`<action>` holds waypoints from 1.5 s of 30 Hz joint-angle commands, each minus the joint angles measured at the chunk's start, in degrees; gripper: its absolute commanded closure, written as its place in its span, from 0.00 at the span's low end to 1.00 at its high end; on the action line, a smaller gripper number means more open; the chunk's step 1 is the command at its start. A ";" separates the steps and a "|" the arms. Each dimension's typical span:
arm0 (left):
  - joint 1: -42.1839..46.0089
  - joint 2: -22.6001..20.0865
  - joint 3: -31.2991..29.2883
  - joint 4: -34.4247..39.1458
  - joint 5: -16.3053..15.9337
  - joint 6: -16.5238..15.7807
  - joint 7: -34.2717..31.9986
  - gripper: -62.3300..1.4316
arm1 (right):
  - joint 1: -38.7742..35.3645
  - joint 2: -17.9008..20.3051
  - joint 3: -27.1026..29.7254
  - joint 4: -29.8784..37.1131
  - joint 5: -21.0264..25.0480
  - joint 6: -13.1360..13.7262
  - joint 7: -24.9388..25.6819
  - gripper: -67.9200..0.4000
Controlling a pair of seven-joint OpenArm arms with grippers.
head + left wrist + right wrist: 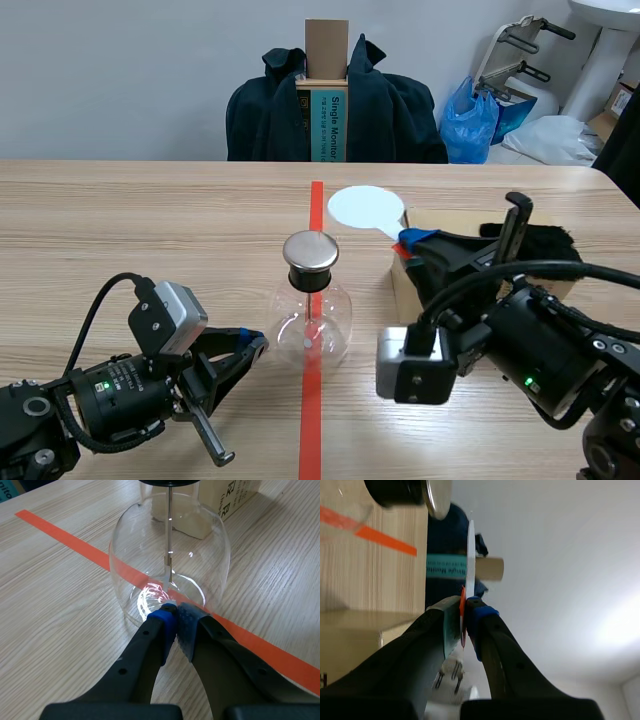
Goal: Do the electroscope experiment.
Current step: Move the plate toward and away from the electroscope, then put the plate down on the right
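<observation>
While the left gripper is pressed together, a disc is being pinched by the right gripper, cap ahead untouched.

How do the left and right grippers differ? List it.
The left gripper is shut on nothing; the right gripper is shut on the white disc by its handle. The left gripper lies low, tips at the glass flask's base; the right gripper is raised and rolled sideways. Both have black fingers with blue tape at the tips.
</observation>
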 commanded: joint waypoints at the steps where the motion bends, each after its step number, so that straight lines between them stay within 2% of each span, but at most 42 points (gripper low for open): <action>1: -0.31 0.26 -0.22 0.72 -0.28 -0.13 -0.74 0.95 | 0.81 0.66 0.63 1.55 0.22 -0.87 -1.90 0.98; 11: -0.31 0.26 -0.22 0.72 -0.28 -0.13 -0.76 0.95 | -0.44 0.61 6.88 2.69 0.90 -0.83 -10.93 0.98; 17: -0.31 0.26 -0.22 0.72 -0.28 -0.13 -0.76 0.95 | -1.77 0.59 7.67 2.56 1.01 -0.26 -15.96 0.98; 24: -0.31 0.02 -0.22 0.72 -0.31 -0.13 -0.76 0.95 | -2.43 -1.01 7.06 2.25 3.48 3.19 -15.96 0.98; 40: -0.28 -0.04 -0.33 0.74 -0.31 -0.13 -0.76 0.95 | -2.36 -2.43 2.78 -2.64 3.52 4.37 -16.31 0.98; 45: -0.26 -0.07 -0.33 0.74 -0.28 -0.13 -0.76 0.95 | -2.36 -2.43 2.75 -2.75 5.86 5.09 -16.17 0.98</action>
